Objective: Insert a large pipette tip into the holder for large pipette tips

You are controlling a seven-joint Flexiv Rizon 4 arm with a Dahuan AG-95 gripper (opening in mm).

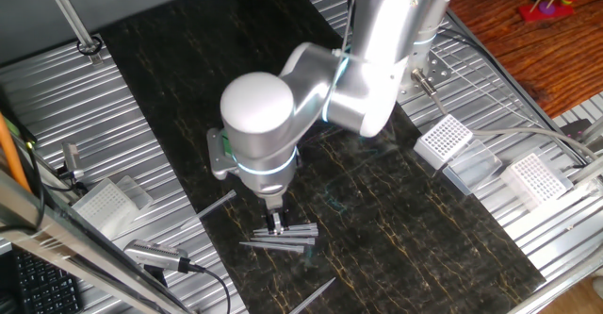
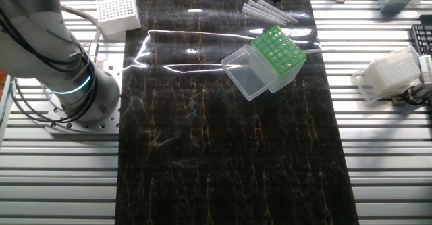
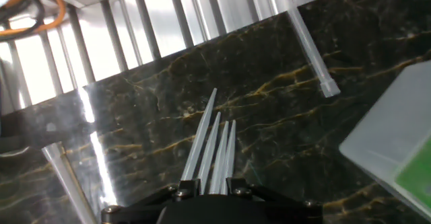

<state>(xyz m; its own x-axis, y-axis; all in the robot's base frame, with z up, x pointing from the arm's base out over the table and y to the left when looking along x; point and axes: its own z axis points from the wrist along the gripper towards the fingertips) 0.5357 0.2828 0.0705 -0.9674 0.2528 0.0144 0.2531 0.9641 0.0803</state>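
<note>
Insertion is all ahead: our claw (image 1: 276, 224) sits low over the loose tips (image 1: 280, 240), jaw spacing unreadable, with the holder (image 2: 277, 55) at their 6 o'clock in the other fixed view.

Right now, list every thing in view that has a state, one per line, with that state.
gripper: low over the cluster of tips; open or shut cannot be told.
holder for large pipette tips: clear lid open, green grid top exposed, sitting tilted.
cluster of pipette tips: lying flat on the mat, side by side.
single pipette tip: lying flat, apart from the cluster.
</note>
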